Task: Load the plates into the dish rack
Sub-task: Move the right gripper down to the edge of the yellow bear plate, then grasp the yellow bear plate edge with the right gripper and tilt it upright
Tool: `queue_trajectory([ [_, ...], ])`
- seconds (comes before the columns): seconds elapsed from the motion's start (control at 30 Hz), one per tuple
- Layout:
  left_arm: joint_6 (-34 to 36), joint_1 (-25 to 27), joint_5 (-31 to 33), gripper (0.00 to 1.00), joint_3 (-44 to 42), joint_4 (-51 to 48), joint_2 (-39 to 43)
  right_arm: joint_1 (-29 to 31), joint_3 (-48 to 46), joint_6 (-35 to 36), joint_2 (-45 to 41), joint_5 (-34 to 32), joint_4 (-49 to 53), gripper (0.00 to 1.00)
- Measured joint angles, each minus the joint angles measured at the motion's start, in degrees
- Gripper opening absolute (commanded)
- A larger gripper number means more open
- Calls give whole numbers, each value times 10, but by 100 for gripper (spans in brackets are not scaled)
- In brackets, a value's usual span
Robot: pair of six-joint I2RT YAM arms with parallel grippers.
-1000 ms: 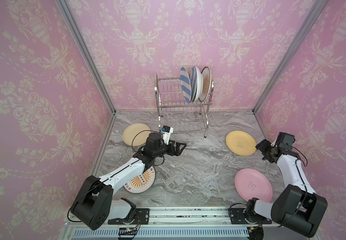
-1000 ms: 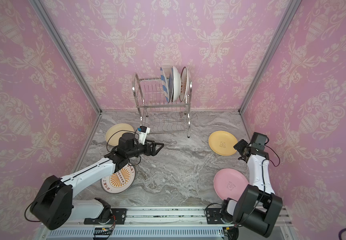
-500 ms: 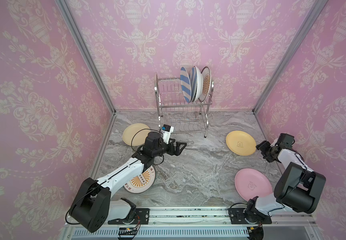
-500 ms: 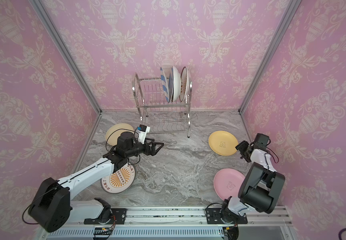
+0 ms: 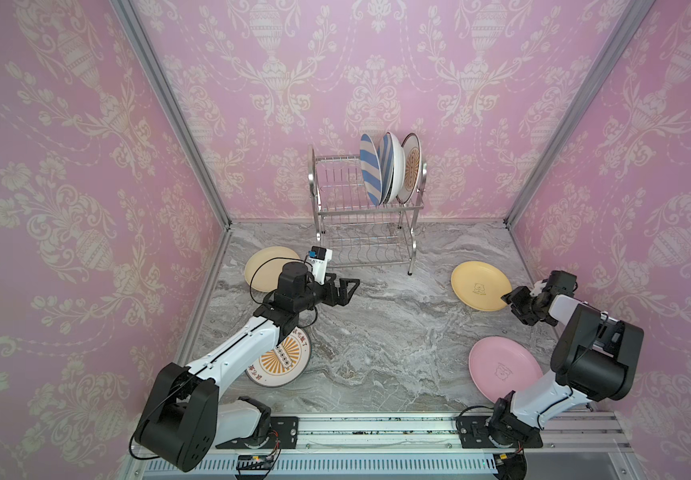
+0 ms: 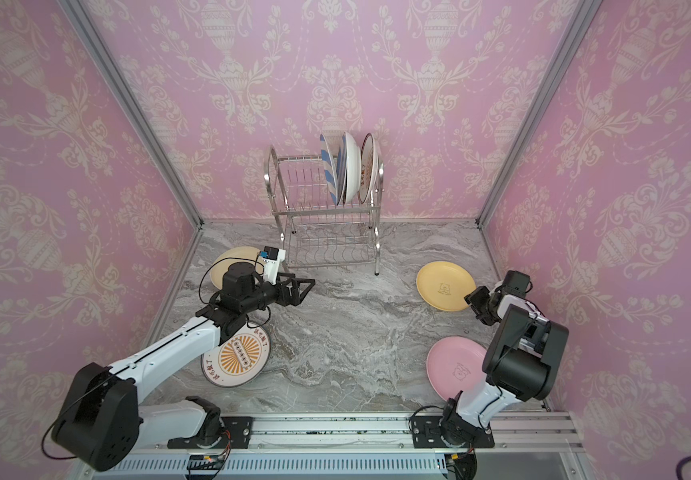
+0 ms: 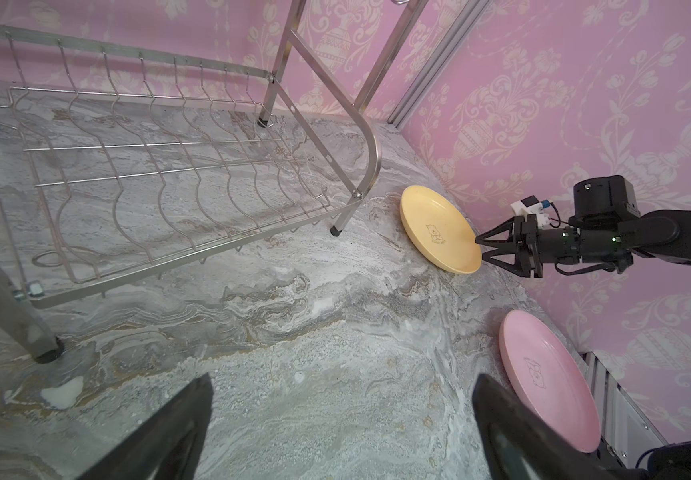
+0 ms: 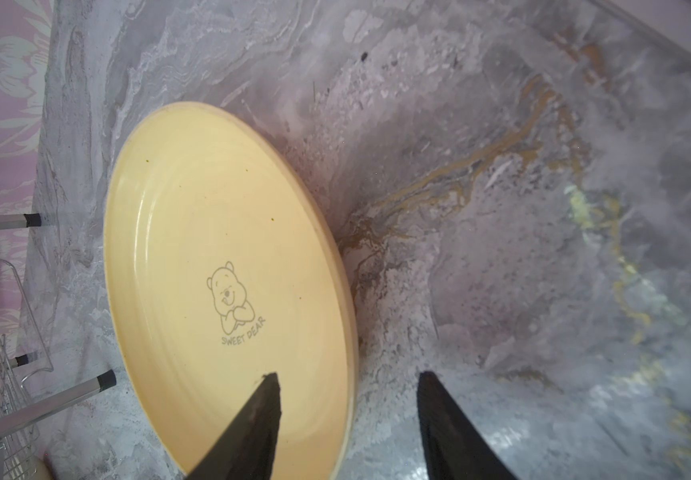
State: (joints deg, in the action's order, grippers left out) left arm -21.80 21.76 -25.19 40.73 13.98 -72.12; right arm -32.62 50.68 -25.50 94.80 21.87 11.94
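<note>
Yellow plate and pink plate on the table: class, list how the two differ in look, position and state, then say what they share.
The yellow plate lies nearer the dish rack, the pink plate nearer the front rail. The right end effector straddles the yellow plate's rim, open; nothing grips the pink plate. Both lie face up on the table, each with a small bear drawing.

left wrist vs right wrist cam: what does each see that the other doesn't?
Left wrist only: pink plate, left gripper, open. Right wrist only: legible SWEET DEAR lettering. Both: yellow plate, right gripper open astride its rim, part of the dish rack, marble table.
</note>
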Motion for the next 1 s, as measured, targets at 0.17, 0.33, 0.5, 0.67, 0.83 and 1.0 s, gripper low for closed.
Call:
queue_trajectory([
  [0.17, 3, -19, 2, 99, -7, -4, 12, 0, 0, 0, 24, 11, -19, 44],
  [0.33, 8, -40, 3, 99, -7, -10, 28, 0, -4, -1, 29, 15, -33, 37],
  [0.5, 17, -57, 4, 99, -7, -16, 35, 0, -8, -2, 29, 16, -43, 31],
  [0.67, 29, -77, 5, 99, -4, -31, 35, 0, -12, -9, 30, 19, -57, 26],
  [0.83, 44, -81, 11, 99, 22, -36, 35, 0, -12, -11, 29, 19, -56, 19],
  [1.0, 59, -85, 23, 99, 43, -36, 32, 0, -13, -11, 29, 15, -52, 14],
])
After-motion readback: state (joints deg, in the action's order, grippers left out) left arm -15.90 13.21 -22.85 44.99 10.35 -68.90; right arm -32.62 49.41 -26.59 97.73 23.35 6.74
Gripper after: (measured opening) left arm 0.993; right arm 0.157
